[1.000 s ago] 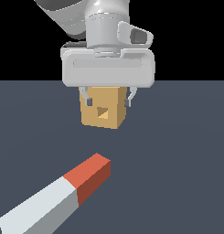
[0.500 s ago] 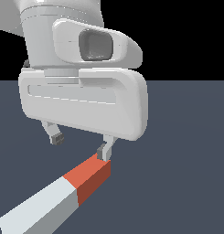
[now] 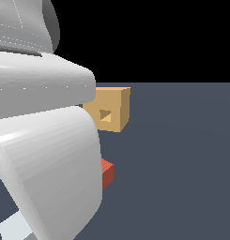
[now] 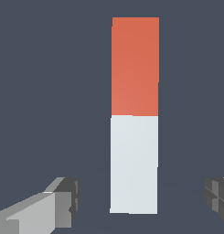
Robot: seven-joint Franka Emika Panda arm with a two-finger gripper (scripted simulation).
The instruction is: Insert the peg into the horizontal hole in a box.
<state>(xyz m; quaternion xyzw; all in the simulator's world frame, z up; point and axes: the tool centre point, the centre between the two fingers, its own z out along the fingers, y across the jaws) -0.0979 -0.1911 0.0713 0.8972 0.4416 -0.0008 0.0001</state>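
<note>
Wrist view: my grey two-fingered gripper (image 4: pixel 138 201) stands spread wide, one finger (image 4: pixel 49 208) on each side of the long square-sectioned peg (image 4: pixel 134 114), pale grey-white with a red-orange end section; neither pad touches it and nothing is held. The peg lies flat on the dark blue-grey floor (image 3: pixel 182 164), and the fingers straddle its pale part near the plain end. It looks a little closer to one finger than the other, so I judge the step in hand to be the grasp: centre over the bar, lower until the pads bracket its side faces, then close squarely so it does not twist. Gripping on the pale half leaves the red end free to lead. Exterior view: the white arm housing (image 3: pixel 41 140) fills the exterior view's left and hides most of the peg; only the red tip and a pale corner show. The tan, yellowish-brown plain cube box (image 3: pixel 111 110) sits beyond, well apart from the red tip, its small dark square hole (image 3: pixel 105 114) facing the camera. Floor between tip and box is bare, with open room to the exterior view's right.
</note>
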